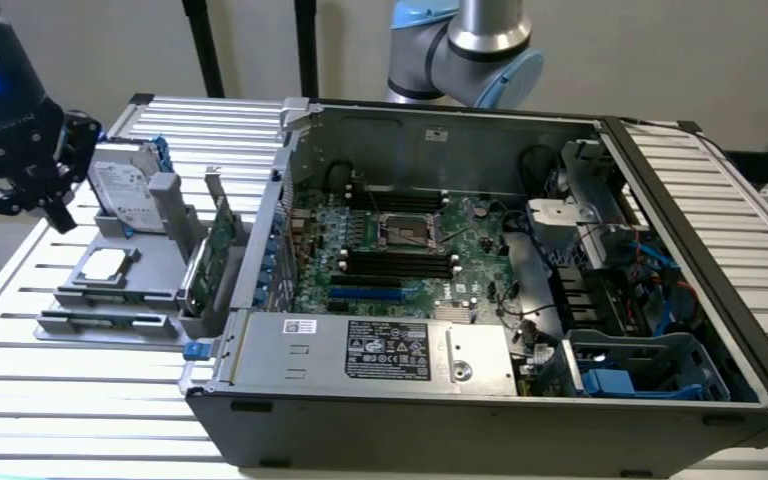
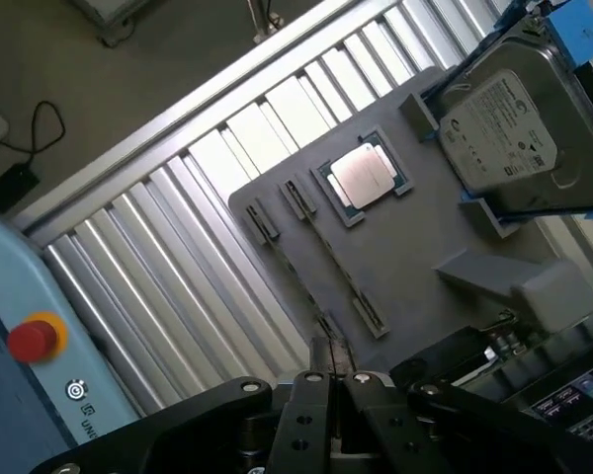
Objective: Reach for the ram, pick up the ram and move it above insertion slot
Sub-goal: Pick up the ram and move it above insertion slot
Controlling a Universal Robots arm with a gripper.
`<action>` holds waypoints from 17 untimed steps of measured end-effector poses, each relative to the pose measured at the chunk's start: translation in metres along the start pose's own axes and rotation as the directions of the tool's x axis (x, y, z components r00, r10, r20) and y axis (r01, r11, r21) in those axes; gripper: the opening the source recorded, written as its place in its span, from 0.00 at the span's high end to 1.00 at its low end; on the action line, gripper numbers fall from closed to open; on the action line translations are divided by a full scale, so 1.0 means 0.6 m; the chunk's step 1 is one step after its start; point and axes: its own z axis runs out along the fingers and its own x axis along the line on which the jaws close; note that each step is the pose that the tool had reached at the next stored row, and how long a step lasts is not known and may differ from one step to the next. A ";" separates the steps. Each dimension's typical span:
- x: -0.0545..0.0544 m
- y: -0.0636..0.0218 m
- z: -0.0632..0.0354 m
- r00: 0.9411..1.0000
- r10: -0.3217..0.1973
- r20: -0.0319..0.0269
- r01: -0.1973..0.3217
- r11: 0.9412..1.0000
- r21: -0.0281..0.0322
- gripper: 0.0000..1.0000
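The ram (image 1: 104,320) is a thin green stick standing on edge between two clips along the near edge of the grey holder plate (image 1: 84,295). In the wrist view the ram (image 2: 338,267) shows edge-on as a thin dark line across the holder plate (image 2: 415,247). My black gripper (image 1: 51,205) hangs above the plate's far corner at the exterior view's left, beside the hard drive (image 1: 128,190) and well apart from the ram. In the wrist view my gripper (image 2: 330,380) has its fingers pressed together with nothing between them.
On the plate sit a CPU (image 2: 366,176), the hard drive (image 2: 504,128) in blue brackets, and an upright green expansion card (image 1: 224,250). The open computer case (image 1: 491,400) shows the motherboard (image 1: 398,245) with its dark memory slots. A red stop button (image 2: 32,339) lies off the slatted table (image 2: 178,257).
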 end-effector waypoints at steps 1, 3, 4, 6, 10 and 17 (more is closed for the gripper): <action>0.000 0.000 0.000 1.000 -0.018 -0.001 0.018 1.000 0.000 0.89; 0.000 0.000 0.001 0.999 -0.054 -0.002 0.054 0.999 0.001 0.89; 0.000 0.000 0.001 0.997 -0.072 -0.003 0.072 0.997 0.001 0.89; 0.000 0.000 0.002 0.994 -0.107 -0.004 0.107 0.994 0.001 0.89; 0.000 0.000 0.004 0.984 -0.180 -0.007 0.180 0.984 0.001 0.89; 0.000 0.000 0.009 0.953 -0.304 -0.012 0.304 0.953 0.002 0.89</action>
